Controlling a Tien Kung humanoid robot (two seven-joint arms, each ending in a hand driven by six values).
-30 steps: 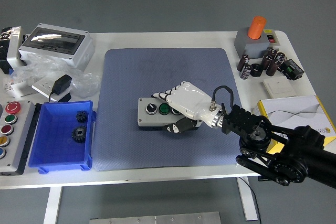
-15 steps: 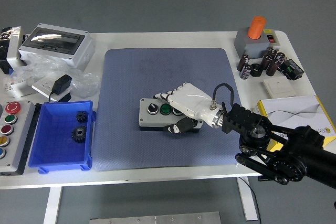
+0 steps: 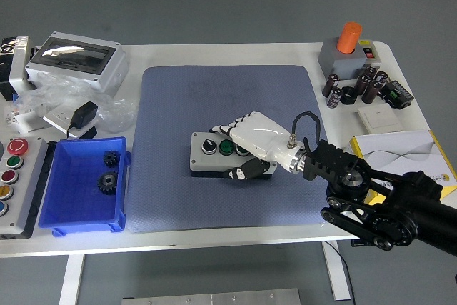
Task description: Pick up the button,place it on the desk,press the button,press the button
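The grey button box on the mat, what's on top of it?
The button box shows a black knob and a green button on top. The white robot hand grips its right end, partly covering a third button there.

Bare mat [image 3: 214, 98] (far side); blue bin [image 3: 82, 183] flanks left.

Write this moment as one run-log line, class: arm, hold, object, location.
arm: right hand | hold: fingers wrapped on button box | location: on blue mat, mid-table | left arm: out of view
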